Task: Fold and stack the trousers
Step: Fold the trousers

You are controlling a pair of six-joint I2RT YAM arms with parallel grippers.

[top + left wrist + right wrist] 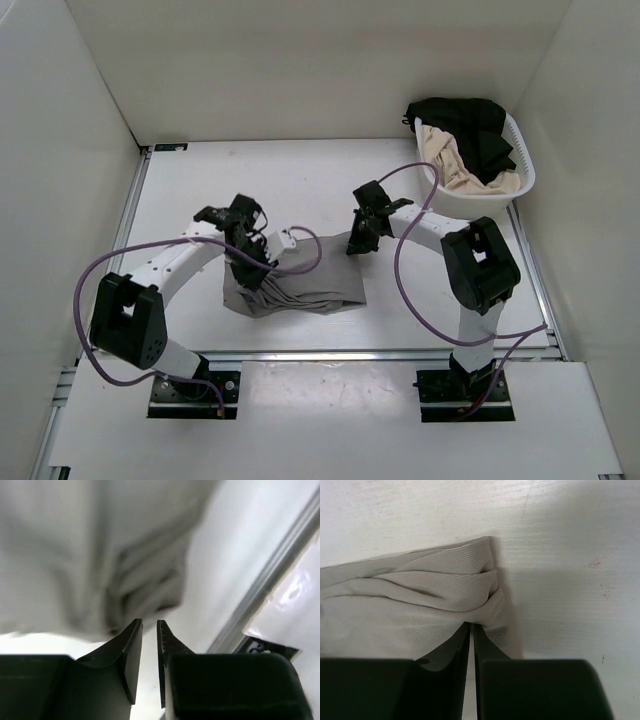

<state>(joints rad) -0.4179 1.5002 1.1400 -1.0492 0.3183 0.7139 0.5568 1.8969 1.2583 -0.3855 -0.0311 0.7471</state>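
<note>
White table (250, 180), seen from above my arms. Grey trousers (310, 285) lie bunched at its middle. A basket (528, 178) stands far right.

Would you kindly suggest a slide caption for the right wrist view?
Right gripper pinching the bunched corner of the grey trousers lying on the white table.

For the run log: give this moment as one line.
stage: folding | left gripper: partly open, empty | right gripper: shut on trousers corner | basket: clothes inside
</note>
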